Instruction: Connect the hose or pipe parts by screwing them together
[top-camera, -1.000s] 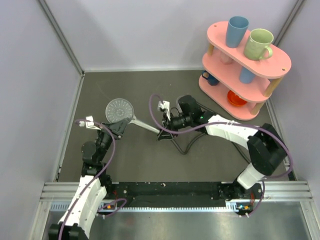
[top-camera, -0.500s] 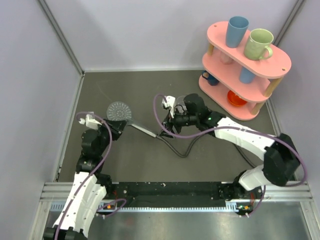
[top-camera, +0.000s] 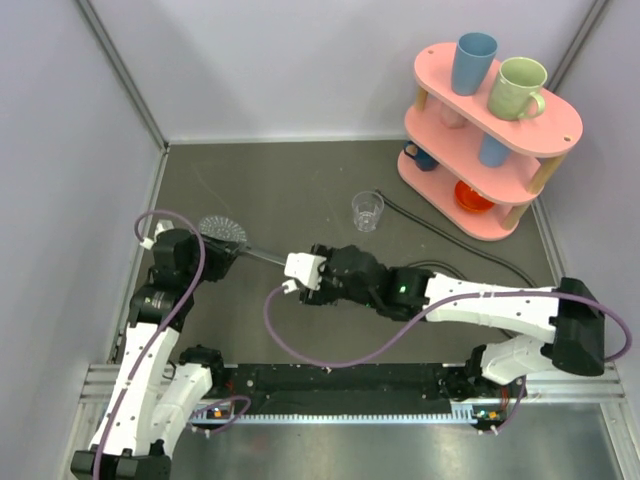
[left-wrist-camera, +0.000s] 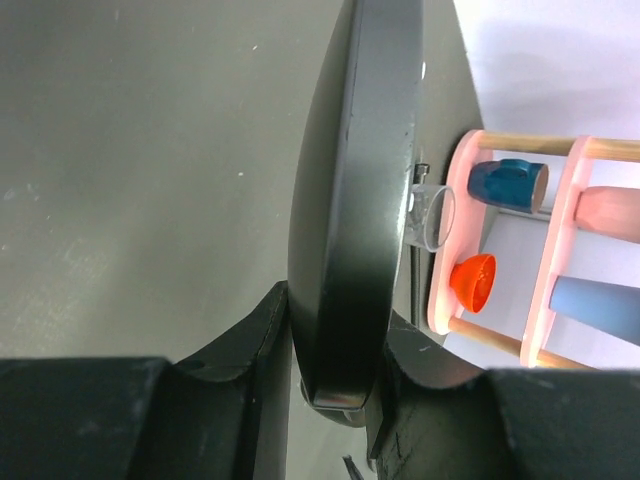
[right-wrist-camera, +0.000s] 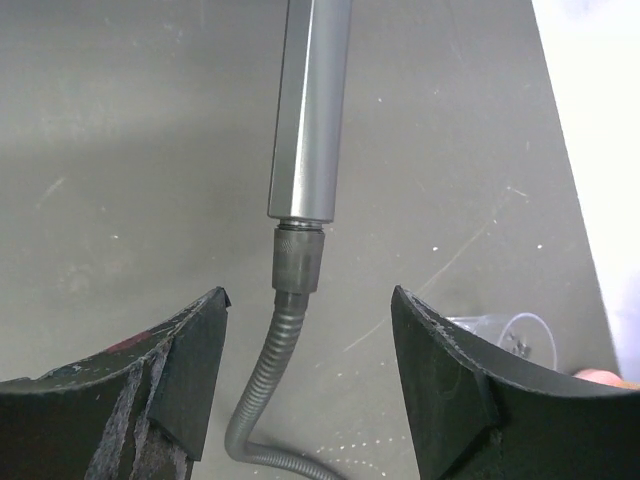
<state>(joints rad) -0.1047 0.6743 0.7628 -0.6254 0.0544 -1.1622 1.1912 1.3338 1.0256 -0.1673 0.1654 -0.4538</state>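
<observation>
Left hand (left-wrist-camera: 335, 345) clamped on the shower head (left-wrist-camera: 350, 180) disc edge; right hand (right-wrist-camera: 308, 300) apart, straddling the hose nut (right-wrist-camera: 298, 260), not gripping.
I pin the disc so the handle (right-wrist-camera: 310, 100) can't spin. The nut looks seated, and the hose (right-wrist-camera: 262, 390) trails under my right hand. The joint is well left of the pink rack (top-camera: 490, 130), with the cup (top-camera: 367, 210) between. The side wall (top-camera: 60, 200) is close by the disc; there is open tabletop (top-camera: 300, 190) rackward.

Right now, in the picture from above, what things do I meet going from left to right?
hand shower → clear glass cup → tall blue cup → green mug
</observation>
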